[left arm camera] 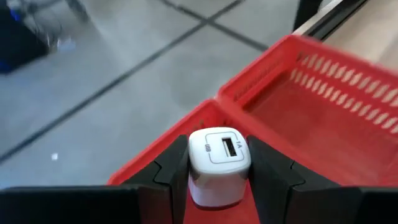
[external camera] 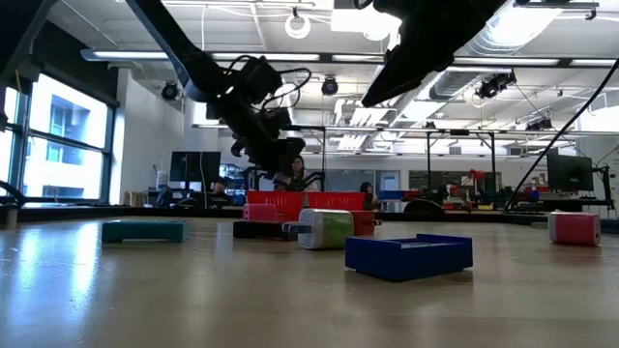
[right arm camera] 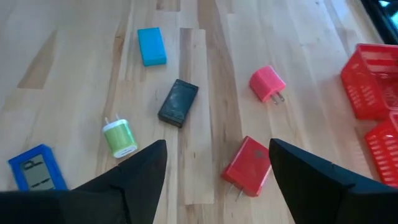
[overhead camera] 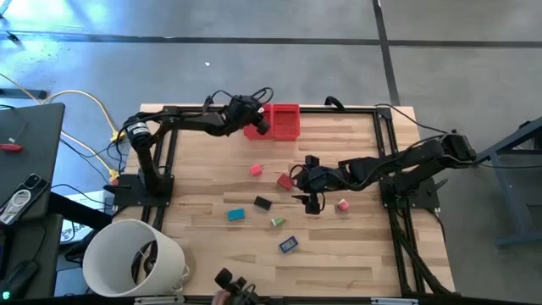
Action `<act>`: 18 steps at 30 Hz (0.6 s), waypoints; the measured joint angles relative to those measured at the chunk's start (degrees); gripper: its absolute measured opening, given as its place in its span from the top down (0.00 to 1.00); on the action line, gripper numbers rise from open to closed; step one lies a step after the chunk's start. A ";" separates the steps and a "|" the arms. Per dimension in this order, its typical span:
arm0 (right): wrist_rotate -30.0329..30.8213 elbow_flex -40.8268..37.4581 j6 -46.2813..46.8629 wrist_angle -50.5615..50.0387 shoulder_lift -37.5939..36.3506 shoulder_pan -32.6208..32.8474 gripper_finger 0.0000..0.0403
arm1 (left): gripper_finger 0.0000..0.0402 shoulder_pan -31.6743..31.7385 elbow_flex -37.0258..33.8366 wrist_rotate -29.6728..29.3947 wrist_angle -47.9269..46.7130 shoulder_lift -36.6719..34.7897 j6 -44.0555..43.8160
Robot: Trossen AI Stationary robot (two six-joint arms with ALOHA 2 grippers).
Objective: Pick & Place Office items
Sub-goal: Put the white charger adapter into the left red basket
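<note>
With our left pincer pinching a white charger over the red bins, and our right pincer spread above the red piece, seven pieces seem left on the surface.

A pale wooden tabletop stands on a grey concrete floor crossed by dark seam lines, with yellow cables trailing past a dark side desk at one end. Beyond it the room opens into a big workshop with tall windows, ceiling lights, exposed ducts overhead and monitors on far benches.
</note>
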 joint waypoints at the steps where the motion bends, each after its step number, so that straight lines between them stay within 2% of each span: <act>1: -0.39 -0.02 -0.41 -0.04 0.00 0.00 0.33 | 0.70 0.54 0.19 1.05 -1.52 -0.02 -0.88; 6: -1.11 -0.02 -1.23 0.18 0.00 0.02 0.33 | 0.70 3.04 0.33 6.31 -3.82 -0.02 -7.02; 9: -1.08 -0.02 -1.24 0.18 0.00 0.00 0.33 | 0.68 4.16 0.33 8.85 -4.39 -0.02 -7.45; 18: -1.07 -0.02 -1.23 0.19 0.00 0.02 0.33 | 0.66 3.93 0.39 9.37 -4.72 0.48 -7.55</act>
